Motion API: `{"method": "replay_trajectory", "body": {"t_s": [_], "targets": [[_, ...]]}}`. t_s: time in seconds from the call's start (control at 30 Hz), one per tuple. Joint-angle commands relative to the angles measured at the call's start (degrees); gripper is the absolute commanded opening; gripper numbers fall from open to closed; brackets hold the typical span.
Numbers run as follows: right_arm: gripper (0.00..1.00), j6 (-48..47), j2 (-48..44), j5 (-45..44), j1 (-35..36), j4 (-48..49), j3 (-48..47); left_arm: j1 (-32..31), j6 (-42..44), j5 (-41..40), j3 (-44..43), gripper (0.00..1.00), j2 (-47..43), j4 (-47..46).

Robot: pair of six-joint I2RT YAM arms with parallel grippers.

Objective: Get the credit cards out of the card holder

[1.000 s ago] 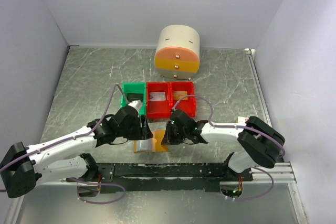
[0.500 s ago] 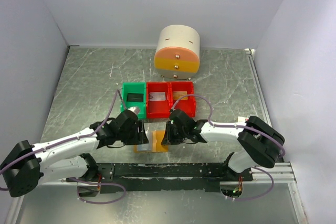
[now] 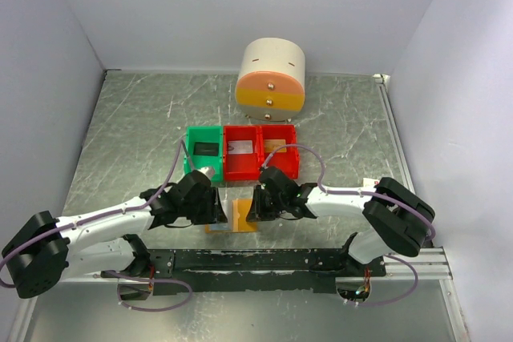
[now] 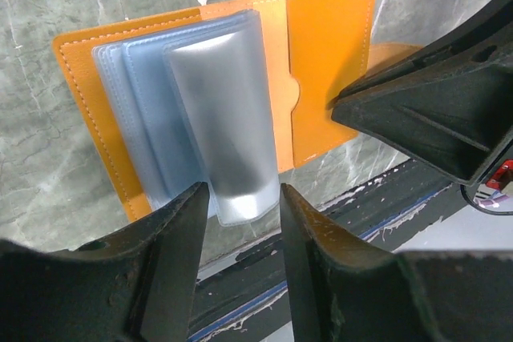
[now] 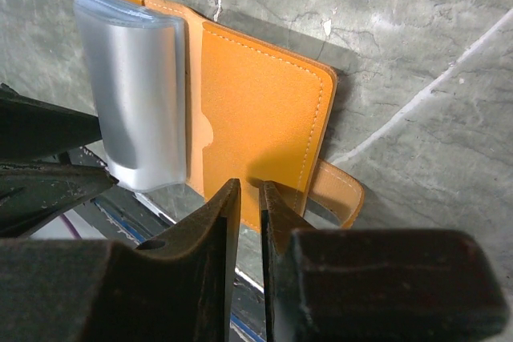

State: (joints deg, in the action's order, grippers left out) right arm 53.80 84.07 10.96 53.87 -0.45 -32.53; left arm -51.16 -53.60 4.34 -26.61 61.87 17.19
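Now we are straddling the near end of the grey-silver pocket [image 4: 228, 126] with the open left claw [image 4: 240, 194], its length running straight ahead; the closed right claw [image 5: 250, 190] is pinning the card holder [image 5: 260, 110].

The card holder [image 4: 321, 62], an orange-tan stitched wallet, lies open and flat near the 6 o'clock edge of the tabletop [image 3: 128, 134]. Its pale blue frosted pockets [image 4: 216, 110] fan up from the spine. The front one looks grey-silver, and whether it holds a card cannot be told.
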Motion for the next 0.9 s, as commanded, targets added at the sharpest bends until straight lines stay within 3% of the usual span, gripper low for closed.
{"method": "replay_trajectory", "body": {"t_s": [0.0, 0.2, 0.33, 0.53, 0.73, 0.87], "targets": [[0.17, -0.5, 0.95, -1.31, 0.19, -3.29, 1.9, 0.03, 0.59, 2.87, -1.5, 0.53, -0.6, -3.6], [0.17, 0.13, 1.13, -0.94, 0.19, -1.77, 2.23, -0.02, -2.04, 10.13, 1.68, 0.56, 3.09, -17.56], [0.18, 0.98, 0.67, -0.41, 0.2, -0.05, 3.12, -0.94, -5.14, 10.76, 3.11, 0.58, 4.83, -23.62], [0.18, 2.25, -0.57, 0.74, 0.26, 1.96, 4.42, -1.14, -5.31, 9.4, 3.61, 0.6, 7.09, -22.56], [0.18, 4.03, -2.29, 0.37, 0.23, 3.08, 4.63, -2.79, -4.86, 10.75, 3.3, 0.6, 9.98, -28.0], [0.19, 5.04, -6.32, -2.0, 0.25, 1.08, 3.97, -4.93, -4.2, 6.98, -0.03, 0.55, 13.94, -23.79]]}}
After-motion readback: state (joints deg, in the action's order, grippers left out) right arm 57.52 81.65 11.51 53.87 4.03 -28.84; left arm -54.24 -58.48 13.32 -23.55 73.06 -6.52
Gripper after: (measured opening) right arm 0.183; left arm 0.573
